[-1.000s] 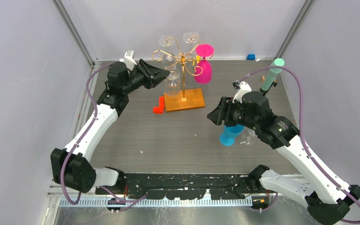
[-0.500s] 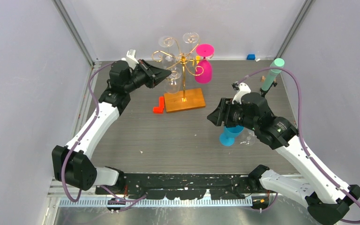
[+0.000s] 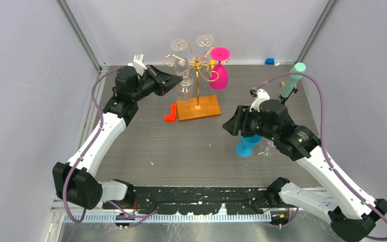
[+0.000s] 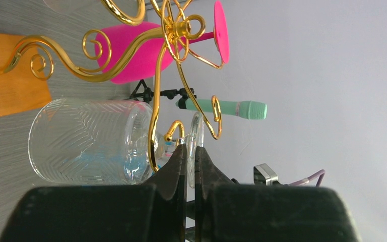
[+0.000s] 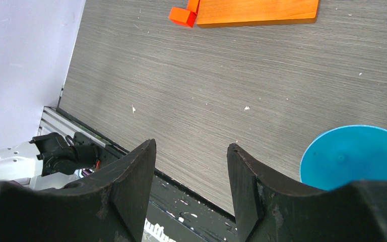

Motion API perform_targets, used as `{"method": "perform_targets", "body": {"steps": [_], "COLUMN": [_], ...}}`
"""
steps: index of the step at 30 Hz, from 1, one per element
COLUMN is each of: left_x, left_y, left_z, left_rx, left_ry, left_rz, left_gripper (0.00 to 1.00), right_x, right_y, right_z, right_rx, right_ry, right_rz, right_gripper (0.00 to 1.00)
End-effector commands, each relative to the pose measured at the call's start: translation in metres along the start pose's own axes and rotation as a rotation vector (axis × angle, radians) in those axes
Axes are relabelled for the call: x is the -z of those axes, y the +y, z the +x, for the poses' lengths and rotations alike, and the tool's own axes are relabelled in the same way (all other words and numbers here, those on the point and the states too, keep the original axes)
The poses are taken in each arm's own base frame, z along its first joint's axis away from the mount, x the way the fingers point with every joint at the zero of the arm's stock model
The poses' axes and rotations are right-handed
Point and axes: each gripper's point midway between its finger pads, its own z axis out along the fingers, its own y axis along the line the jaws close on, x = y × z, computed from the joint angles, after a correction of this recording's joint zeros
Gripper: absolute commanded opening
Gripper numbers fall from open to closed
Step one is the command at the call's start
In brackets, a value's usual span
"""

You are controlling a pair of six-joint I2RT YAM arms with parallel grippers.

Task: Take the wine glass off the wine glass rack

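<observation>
the left tool (image 4: 189, 152) pinches the foot of the clear wine glass (image 4: 85, 141), which hangs upside down by its foot on the rack (image 3: 197, 107) (hence the sideways grip); the right tool (image 5: 190, 147) hovers spread over the worktop (image 5: 206, 75).

Scroll arms (image 4: 154, 121) crowd the wine glass (image 4: 90, 141).

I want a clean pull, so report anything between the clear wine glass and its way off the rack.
Nothing separates the left hand from the clear wine glass; it is shut on the foot. Only a gold hook of the wine glass rack curls round the stem. The pink glass hangs apart.
</observation>
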Motion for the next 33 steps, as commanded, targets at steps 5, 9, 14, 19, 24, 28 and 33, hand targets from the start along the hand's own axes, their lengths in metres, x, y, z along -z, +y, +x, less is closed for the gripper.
{"method": "perform_targets", "body": {"steps": [5, 9, 14, 19, 24, 28, 33], "left_x": [0.023, 0.024, 0.026, 0.026, 0.021, 0.019, 0.021], "left_y": [-0.047, -0.044, -0.047, -0.048, -0.053, -0.058, -0.058], "left_z": [-0.015, -0.017, -0.024, -0.034, -0.041, -0.044, -0.047], "left_rx": [-0.091, -0.092, -0.094, -0.092, -0.120, -0.125, -0.126], "left_ry": [-0.077, -0.089, -0.114, -0.148, -0.157, -0.162, -0.188], "left_rz": [0.110, 0.101, 0.103, 0.099, 0.101, 0.111, 0.109], "left_gripper": [0.00, 0.00, 0.00, 0.00, 0.00, 0.00, 0.00], "right_x": [0.005, 0.005, 0.005, 0.006, 0.007, 0.008, 0.008], "right_y": [0.011, 0.011, 0.011, 0.012, 0.012, 0.011, 0.011], "right_z": [-0.016, -0.016, -0.017, -0.018, -0.018, -0.019, -0.019], "right_rx": [-0.002, -0.002, -0.002, -0.002, -0.002, -0.001, -0.001], "right_ry": [-0.062, -0.066, -0.067, -0.070, -0.076, -0.076, -0.075], "right_rz": [-0.040, -0.037, -0.038, -0.041, -0.039, -0.037, -0.035], "right_gripper": [0.62, 0.66, 0.67, 0.67, 0.68, 0.68, 0.68]}}
